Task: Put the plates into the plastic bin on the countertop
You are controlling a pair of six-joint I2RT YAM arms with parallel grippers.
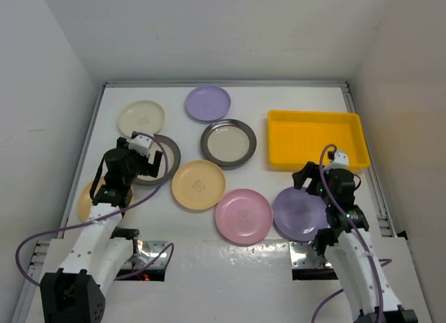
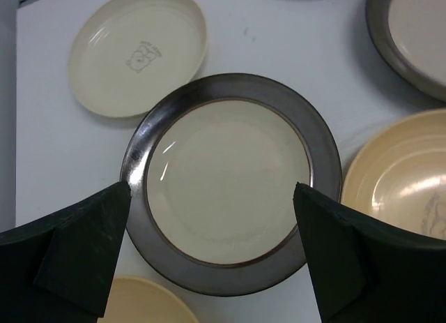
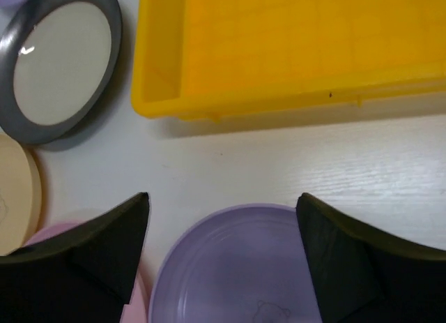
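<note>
Left pincer (image 2: pixel 211 190) and right pincer (image 3: pixel 223 197) hang spread, empty; yellow bin (image 1: pixel 313 138) holds 0 plates (image 1: pixel 243 216); 8 lie on the surface (image 1: pixel 293 96).

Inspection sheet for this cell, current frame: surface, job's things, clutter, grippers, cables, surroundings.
Surface: white countertop, no spills seen.
Job's things: yellow bin empty; eight plates visible, all outside it, one partly hidden at the left edge.
Clutter: nothing seen.
Grippers: left gripper open above a grey-rimmed plate; right gripper open above a lilac plate; neither holding anything.
Cables: purple cables loop loose on both sides.
Surroundings: white walls on three sides.
</note>
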